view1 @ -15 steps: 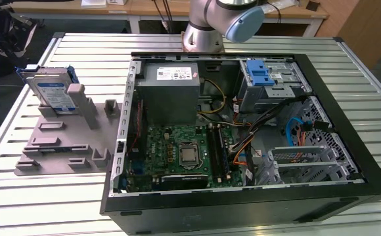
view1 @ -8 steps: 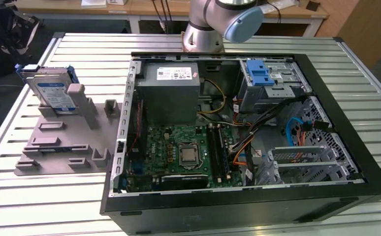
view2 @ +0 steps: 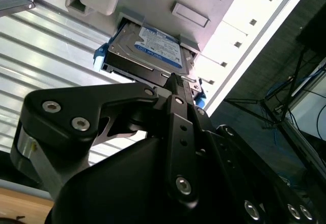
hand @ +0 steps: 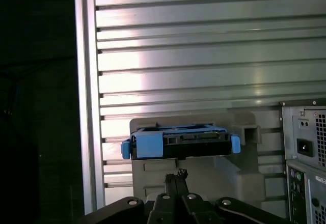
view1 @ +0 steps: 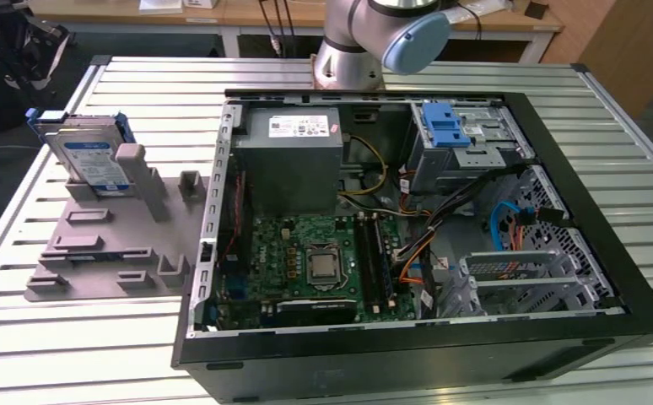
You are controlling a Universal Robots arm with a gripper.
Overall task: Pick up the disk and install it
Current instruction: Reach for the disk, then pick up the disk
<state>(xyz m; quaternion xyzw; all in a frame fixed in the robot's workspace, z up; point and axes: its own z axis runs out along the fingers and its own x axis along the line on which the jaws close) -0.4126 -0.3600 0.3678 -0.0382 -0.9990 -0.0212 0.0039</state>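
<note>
The disk (view1: pixel 90 156), a silver hard drive with a white-and-blue label in a blue carrier, stands on edge in a slot at the far end of a grey holder (view1: pixel 101 245), at the exterior view's left. The disk's label (view2: pixel 155 46) faces the second wrist view, and its blue carrier edge (hand: pixel 178 143) faces the first wrist view. My gripper (hand: pixel 176 174) hangs a short way off the disk, pointing at it without touching. Its black fingers (view2: pixel 174 79) are pressed together, shut, with nothing between them.
An open black computer case (view1: pixel 596 337) lies on the slatted metal table (view1: pixel 101 354), to the holder's right in the exterior view. Inside are a grey power supply box (view1: pixel 293 160), a motherboard (view1: pixel 304 261), cables and a metal drive bay with a blue latch (view1: pixel 448 126). The case's rear (hand: pixel 305 147) is beside the holder.
</note>
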